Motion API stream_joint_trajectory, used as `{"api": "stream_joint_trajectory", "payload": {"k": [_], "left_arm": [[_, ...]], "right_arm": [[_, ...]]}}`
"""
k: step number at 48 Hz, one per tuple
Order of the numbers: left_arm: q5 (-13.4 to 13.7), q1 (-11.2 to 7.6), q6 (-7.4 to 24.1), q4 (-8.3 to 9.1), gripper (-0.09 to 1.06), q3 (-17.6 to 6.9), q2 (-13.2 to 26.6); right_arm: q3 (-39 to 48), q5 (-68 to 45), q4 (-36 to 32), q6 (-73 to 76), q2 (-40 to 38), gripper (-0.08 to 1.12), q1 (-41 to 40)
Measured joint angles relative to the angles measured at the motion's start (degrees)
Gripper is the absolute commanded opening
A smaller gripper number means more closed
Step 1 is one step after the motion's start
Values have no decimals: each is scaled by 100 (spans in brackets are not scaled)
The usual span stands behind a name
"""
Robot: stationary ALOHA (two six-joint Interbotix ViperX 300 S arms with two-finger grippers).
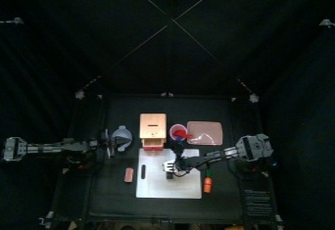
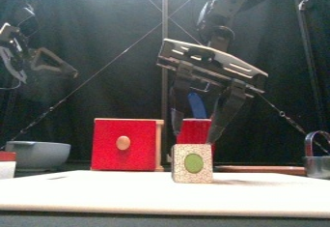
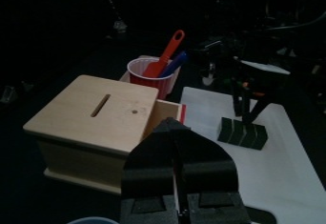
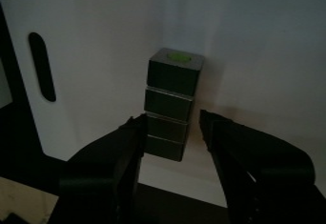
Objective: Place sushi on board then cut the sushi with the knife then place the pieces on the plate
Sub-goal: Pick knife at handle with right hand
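Your right gripper (image 4: 174,123) hung low over the sushi roll (image 4: 170,104) on the white board (image 4: 254,66), jaws apart.
One jaw stood on each side of the roll's nearer end; whether either touched it could not be told. The roll lay whole, stretching away from the wrist. Beyond the gripper stood the red cup (image 1: 177,131) with its knives (image 3: 171,54), the pink plate (image 1: 206,131) beside it. Your left gripper (image 3: 178,132) rested well apart, near the wooden box (image 3: 95,113), jaws together.
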Motion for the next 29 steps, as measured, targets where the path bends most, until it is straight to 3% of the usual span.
{"api": "stream_joint_trajectory", "payload": {"k": [17,29], "left_arm": [[0,26,-18,0,10,-35,0],[0,26,-35,0,10,-149,9]], "right_arm": [[-167,26,-633,9,-44,83,0],[62,18,-1784,-9,-844,83,167]]}}
